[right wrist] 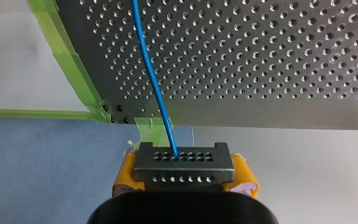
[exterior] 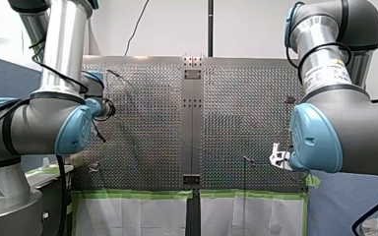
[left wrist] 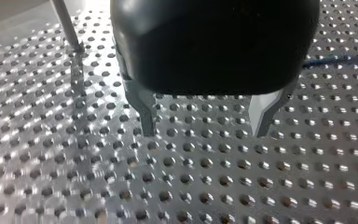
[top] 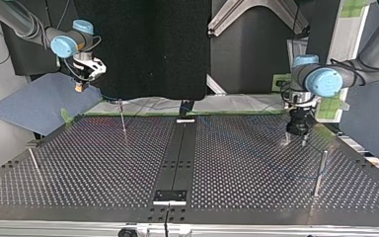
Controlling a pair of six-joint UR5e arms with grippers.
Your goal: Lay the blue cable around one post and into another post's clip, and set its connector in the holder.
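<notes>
Robotics lab: my left silver-and-grey industrial robot arm (exterior: 54, 59) and my right matching arm (exterior: 325, 64) are flanking a perforated metal table (top: 251, 163), green masking tape (exterior: 133, 194) is edging it, a black backdrop panel (top: 143, 49) is standing behind the arms.

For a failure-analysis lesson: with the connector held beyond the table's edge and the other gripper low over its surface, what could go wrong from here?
My right gripper pinches the connector between yellow pads, off the table; a tug on the blue cable might pull it loose.
My left gripper hangs open just above the table, the cable off to its side: closing would likely miss, and lowering could strike the table or the nearby post.
</notes>
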